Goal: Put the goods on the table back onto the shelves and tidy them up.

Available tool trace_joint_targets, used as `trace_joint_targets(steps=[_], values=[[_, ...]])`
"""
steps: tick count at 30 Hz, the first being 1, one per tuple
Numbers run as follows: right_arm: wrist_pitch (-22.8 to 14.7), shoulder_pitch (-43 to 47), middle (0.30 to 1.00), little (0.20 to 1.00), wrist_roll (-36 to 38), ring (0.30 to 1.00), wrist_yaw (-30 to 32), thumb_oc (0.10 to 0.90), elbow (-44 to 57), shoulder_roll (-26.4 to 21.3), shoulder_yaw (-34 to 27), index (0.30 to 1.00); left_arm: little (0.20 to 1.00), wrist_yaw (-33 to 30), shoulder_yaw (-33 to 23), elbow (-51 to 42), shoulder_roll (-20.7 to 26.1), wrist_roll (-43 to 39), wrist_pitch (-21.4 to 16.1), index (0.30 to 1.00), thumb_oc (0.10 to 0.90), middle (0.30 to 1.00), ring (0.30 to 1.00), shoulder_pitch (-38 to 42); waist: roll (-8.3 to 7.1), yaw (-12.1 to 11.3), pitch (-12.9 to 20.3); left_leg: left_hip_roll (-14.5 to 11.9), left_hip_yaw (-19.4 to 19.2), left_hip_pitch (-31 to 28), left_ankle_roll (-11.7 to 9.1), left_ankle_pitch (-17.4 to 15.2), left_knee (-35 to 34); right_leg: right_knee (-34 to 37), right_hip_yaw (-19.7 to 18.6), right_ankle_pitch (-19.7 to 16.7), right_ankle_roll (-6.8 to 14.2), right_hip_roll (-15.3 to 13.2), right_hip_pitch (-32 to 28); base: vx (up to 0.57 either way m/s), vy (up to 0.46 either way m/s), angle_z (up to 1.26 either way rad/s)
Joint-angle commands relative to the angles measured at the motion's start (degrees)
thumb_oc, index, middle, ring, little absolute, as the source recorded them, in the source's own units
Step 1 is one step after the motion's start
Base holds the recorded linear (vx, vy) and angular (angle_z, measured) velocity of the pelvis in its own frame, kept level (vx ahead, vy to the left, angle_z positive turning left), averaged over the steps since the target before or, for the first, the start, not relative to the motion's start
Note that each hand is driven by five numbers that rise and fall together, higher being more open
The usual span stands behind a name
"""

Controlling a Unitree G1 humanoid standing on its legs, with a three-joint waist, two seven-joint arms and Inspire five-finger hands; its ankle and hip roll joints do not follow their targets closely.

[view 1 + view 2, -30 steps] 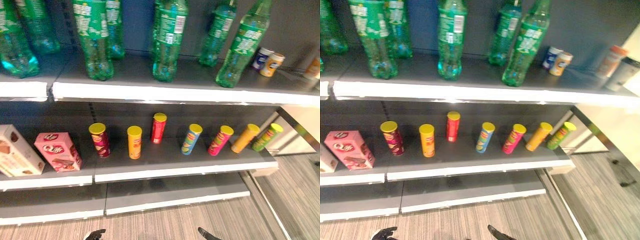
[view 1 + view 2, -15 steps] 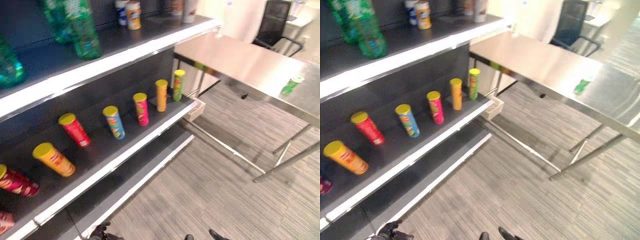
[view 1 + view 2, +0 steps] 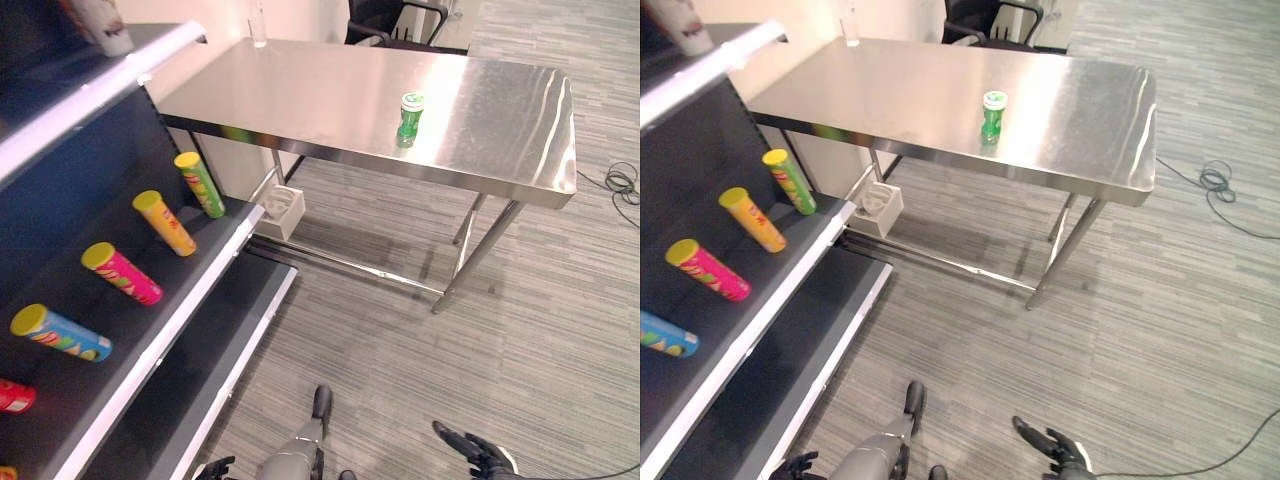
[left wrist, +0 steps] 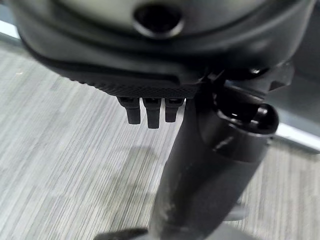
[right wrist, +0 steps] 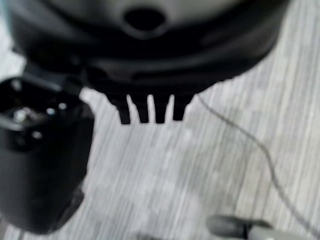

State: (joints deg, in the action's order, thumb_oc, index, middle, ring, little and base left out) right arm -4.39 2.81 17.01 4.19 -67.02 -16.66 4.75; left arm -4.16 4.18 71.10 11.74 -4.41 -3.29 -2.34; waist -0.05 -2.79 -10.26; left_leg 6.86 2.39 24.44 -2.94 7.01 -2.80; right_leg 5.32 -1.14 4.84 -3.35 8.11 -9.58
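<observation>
Grey striped carpet (image 3: 400, 370) covers the floor across the lower half of the head views. At the bottom edge, low and right of centre, the right hand (image 3: 478, 455) hangs above the carpet with its dark fingers spread and straight, holding nothing; its own wrist view shows the fingertips (image 5: 150, 112) pointing out in a row over bare floor. At the bottom edge left of centre, the left hand (image 3: 215, 468) barely shows, and its wrist view shows short fingertips (image 4: 150, 116) sticking out straight, with nothing in them.

Along the left side runs the dark shelf unit (image 3: 190, 290) with white front edges. On its middle shelf stand several crisp tubes with yellow lids: a blue tube (image 3: 62, 334) nearest, then a pink tube (image 3: 122, 274), an orange tube (image 3: 166, 223) and a green tube (image 3: 201, 185) farthest along. A red tube (image 3: 14, 396) shows partly at the left edge.

Beyond, in the upper middle of the frame, stands the steel table (image 3: 330, 100). A small green tub (image 3: 409, 119) stands upright on it, right of centre. A clear glass (image 3: 259, 35) stands at the table's far left corner. A black office chair (image 3: 395, 20) is behind the table, at the top edge.
</observation>
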Motion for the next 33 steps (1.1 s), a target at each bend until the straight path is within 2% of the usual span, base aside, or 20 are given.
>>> trace_joint_targets(steps=[1,2,3,4,5,7,8,9,10,11,12,13,15,16,17,20,21,24,29,33], values=[[-2.0,-4.1,0.9,0.9,-1.8,0.9,0.7,0.8,6.6,-3.4,-1.5,0.9,0.9,-0.4,-0.5,-1.9,1.8,-0.3,-0.7,0.9,0.8,0.9,0.9,-0.4,1.24,-3.0,2.9,-4.2,-1.8,-5.0,-1.3,2.8,-0.3,-4.9,-3.8,5.8,7.3,-3.1,-0.4,0.39,0.206,-0.92],[-2.0,-4.9,0.9,0.9,-3.1,0.9,0.3,0.8,8.3,-3.0,-1.1,0.9,0.9,-0.7,-1.1,-1.6,1.8,-0.5,-0.7,0.9,0.8,0.9,0.9,-1.0,1.16,-3.3,4.1,-4.8,-0.7,-7.0,-1.1,5.6,-1.1,-5.1,-5.0,6.9,7.5,-4.3,-1.7,0.52,0.265,-1.26],[-2.0,-5.3,0.9,0.9,-3.7,0.9,0.3,0.8,8.9,-3.0,-1.2,0.9,0.9,-0.8,-1.3,-1.8,1.9,-0.5,-0.7,0.9,0.8,0.9,0.9,-1.1,0.54,-3.4,4.7,-4.8,-1.2,-7.5,-1.0,5.8,-0.8,-5.3,-4.7,7.7,8.0,-5.4,-2.4,0.59,0.318,-1.31],[-1.8,-5.0,0.9,0.9,-4.7,0.9,-0.2,0.8,9.6,-3.0,-0.8,0.9,0.9,-0.7,-1.8,-2.1,2.4,-1.1,-0.6,0.9,0.8,0.9,0.9,-0.7,-1.03,-4.2,5.7,-4.6,-1.7,-8.4,-0.2,4.4,0.0,-7.9,-4.2,7.5,9.8,-7.9,-1.6,0.44,0.216,-0.67],[-1.7,-4.7,0.9,0.9,-5.4,0.9,-0.2,0.8,10.1,-3.1,-0.6,0.9,0.9,-0.8,-1.9,-2.5,2.8,-1.3,-0.6,0.9,0.8,0.9,0.9,-0.5,-1.75,-4.4,6.1,-4.5,-2.0,-9.0,0.3,3.6,0.3,-10.7,-3.8,6.9,10.8,-9.0,-0.6,0.4,0.2,-0.47],[-1.9,-4.4,0.9,0.9,-7.0,0.9,0.0,0.8,11.3,-3.6,-0.2,0.9,0.9,-0.8,-1.9,-3.5,3.4,-1.8,-0.8,0.9,0.8,0.9,0.9,-0.1,-2.96,-4.3,6.2,-4.0,-2.4,-11.3,1.6,1.9,0.1,-18.7,-3.1,3.5,13.1,-10.7,2.6,0.21,0.106,-0.67],[-1.9,-4.4,0.9,0.9,-7.0,0.9,0.0,0.8,11.3,-3.6,-0.2,0.9,0.9,-0.8,-1.9,-3.5,3.4,-1.8,-0.8,0.9,0.8,0.9,0.9,0.0,-2.83,-4.4,6.3,-4.2,-2.4,-11.1,1.6,1.9,0.1,-18.6,-3.2,3.4,13.0,-10.6,2.8,0.12,0.072,-0.43],[-1.8,-4.1,0.9,0.9,-7.4,0.9,0.0,0.8,11.8,-3.8,-0.1,0.9,0.9,-0.9,-1.8,-4.0,3.8,-1.9,-0.8,0.9,0.8,0.9,0.9,0.3,-3.2,-4.1,6.0,-4.1,-2.4,-12.1,2.2,1.2,0.0,-23.6,-2.4,0.4,13.9,-11.2,5.3,0.14,0.11,-0.21],[-1.7,-3.6,0.9,0.9,-7.7,0.9,0.2,0.8,11.5,-4.2,0.0,0.9,0.9,-1.1,-1.2,-5.0,4.7,-2.1,-0.8,0.9,0.8,0.9,0.9,1.4,-3.47,-3.2,5.1,-3.8,-2.5,-14.6,3.7,-0.3,-0.2,-32.2,-0.7,-5.7,14.4,-12.5,9.8,0.14,0.109,0.05],[-1.7,-3.5,0.9,0.9,-7.7,0.9,0.2,0.8,11.4,-4.2,0.0,0.9,0.9,-1.1,-1.2,-5.0,4.7,-2.1,-0.8,0.9,0.8,0.9,0.9,1.4,-3.53,-3.2,5.0,-3.8,-2.5,-14.6,3.7,-0.3,-0.2,-32.4,-0.7,-5.6,14.4,-12.6,9.8,0.21,0.157,0.1],[-1.4,-3.4,0.9,0.9,-8.0,0.9,0.3,0.8,10.6,-4.0,0.2,0.9,0.9,-1.1,-0.9,-5.7,5.4,-2.3,-0.8,0.9,0.8,0.9,0.9,1.9,-3.16,-2.7,4.4,-4.1,-2.3,-16.2,4.5,-1.4,0.0,-37.3,1.8,-7.9,13.2,-13.8,12.2,0.18,0.115,0.24],[-1.4,-3.2,0.9,0.9,-8.4,0.9,0.6,0.8,10.0,-3.6,0.5,0.9,0.9,-1.3,-0.8,-6.0,5.6,-2.6,-0.7,0.9,0.8,0.9,0.9,2.2,-2.58,-2.7,4.0,-4.8,-2.3,-17.0,4.5,-2.1,0.0,-39.2,3.2,-7.3,12.8,-14.5,14.5,0.25,0.145,0.27],[-1.0,-3.1,0.9,0.9,-8.5,0.9,1.0,0.8,8.4,-3.2,0.3,0.9,0.9,-1.4,-0.8,-6.5,5.9,-3.1,-0.9,0.9,0.8,0.9,0.9,2.9,-1.92,-2.8,3.9,-5.9,-2.2,-18.3,4.3,-3.3,0.1,-35.5,7.9,-2.7,11.4,-16.7,17.3,0.16,0.046,0.2],[-1.0,-3.1,0.9,0.9,-8.5,0.9,1.0,0.8,8.4,-3.2,0.3,0.9,0.9,-1.4,-0.9,-6.4,5.9,-3.1,-0.9,0.9,0.8,0.9,0.9,2.9,-2.0,-2.5,3.7,-5.8,-1.9,-18.6,4.3,-3.4,0.0,-35.6,8.2,-2.5,11.4,-16.9,17.0,0.13,-0.019,0.1],[-1.0,-3.1,0.9,0.9,-8.2,0.9,1.0,0.8,7.2,-3.1,0.1,0.9,0.9,-1.7,-0.4,-6.3,5.8,-3.3,-1.2,0.9,0.8,0.9,0.9,3.5,-1.7,-2.1,3.3,-6.1,-1.5,-19.4,3.9,-3.8,-0.2,-31.4,10.5,0.0,10.7,-16.7,18.5,0.12,-0.047,0.03],[-0.5,-3.2,0.9,0.9,-7.3,0.9,1.5,0.8,3.4,-2.7,-0.1,0.9,0.9,-2.0,0.8,-5.4,5.8,-2.3,-1.3,0.9,0.8,0.9,0.9,4.9,-2.97,-0.4,2.0,-4.4,-0.1,-21.2,3.5,-5.6,0.0,-14.5,10.0,-1.9,12.1,-13.7,19.4,0.17,-0.112,0.25],[0.0,-4.2,0.9,0.9,-7.0,0.9,1.2,0.8,0.0,-2.0,-0.5,0.9,0.9,-1.8,0.7,-4.0,5.4,-1.0,-1.3,0.9,0.8,0.9,0.9,5.2,-4.11,-0.2,2.3,-3.2,0.9,-21.4,3.4,-6.6,0.6,-8.6,7.4,-2.8,13.2,-13.0,16.7,0.17,-0.092,0.56],[0.3,-4.8,0.9,0.9,-7.2,0.9,1.0,0.8,-1.8,-1.7,-0.9,0.9,0.9,-1.6,0.9,-2.5,4.6,-0.8,-1.4,0.9,0.8,0.9,0.9,4.9,-4.14,0.0,3.5,-3.9,0.2,-22.3,3.1,-6.2,-1.3,-7.7,7.3,-4.3,13.4,-12.4,15.6,0.12,-0.081,0.78],[0.6,-5.5,0.9,0.9,-6.2,0.9,0.8,0.8,-3.6,-1.7,-2.0,0.9,0.9,-1.3,1.1,-1.1,4.4,0.2,-1.3,0.9,0.8,0.9,0.9,4.7,-3.93,0.1,5.0,-4.3,0.3,-22.9,2.6,-6.6,-1.6,-6.1,7.7,-3.9,12.6,-12.0,13.4,0.09,-0.076,0.05],[0.9,-7.0,0.9,0.9,-3.1,0.9,0.7,0.8,-5.9,-1.4,-5.4,0.9,0.9,-0.7,0.4,0.0,3.8,1.0,-1.0,0.9,0.8,0.9,0.9,3.4,-3.68,0.6,7.0,-5.2,-0.2,-25.3,1.8,-7.7,-2.2,-2.9,8.6,-3.7,12.3,-11.4,9.7,0.12,-0.078,-0.02]])
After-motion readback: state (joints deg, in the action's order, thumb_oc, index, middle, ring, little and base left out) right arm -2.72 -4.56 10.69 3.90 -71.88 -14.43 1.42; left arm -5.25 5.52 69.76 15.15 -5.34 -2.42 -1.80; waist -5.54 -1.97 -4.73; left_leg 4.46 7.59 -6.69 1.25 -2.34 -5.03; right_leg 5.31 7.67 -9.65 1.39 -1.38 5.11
